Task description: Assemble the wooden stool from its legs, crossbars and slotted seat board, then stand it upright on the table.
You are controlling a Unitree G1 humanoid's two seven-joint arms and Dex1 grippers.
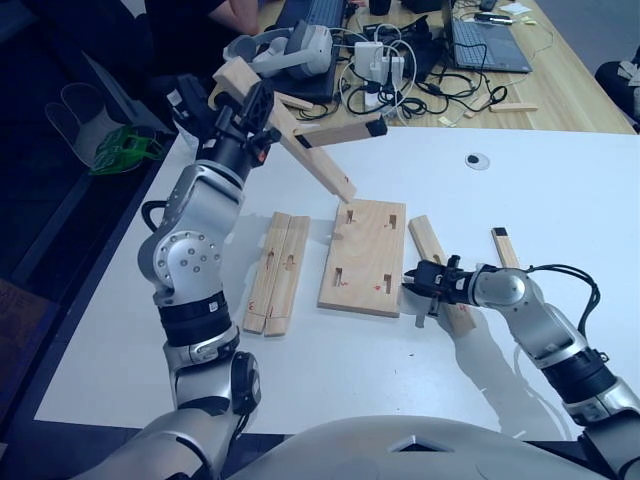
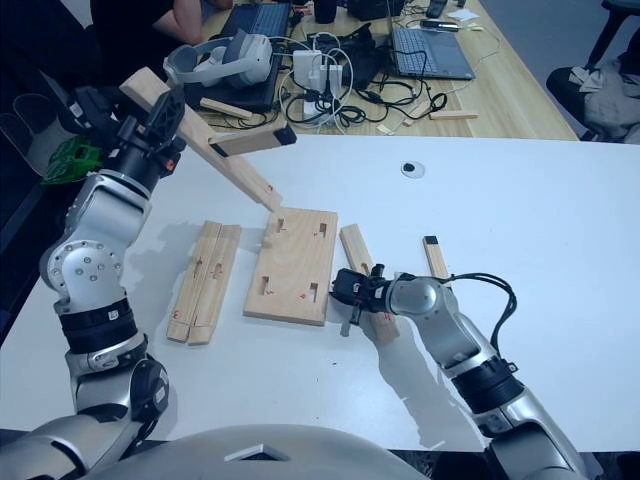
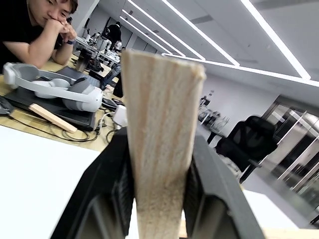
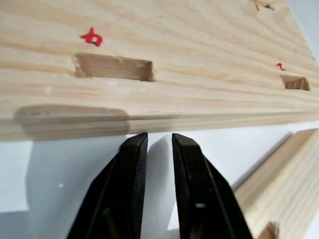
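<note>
White counter | slotted seat board flat at centre; two legs lying just left of it | left claw pinching leg-and-crossbar piece aloft, far left | right claw slightly spread at board's right near edge

A big white table fills the front. Behind it stands a long wooden desk with a laptop, a grey headset and tangled cables (quite a mess). The floor is dark. Long bright lights run across the ceiling, and a black chair stands farther off.
</note>
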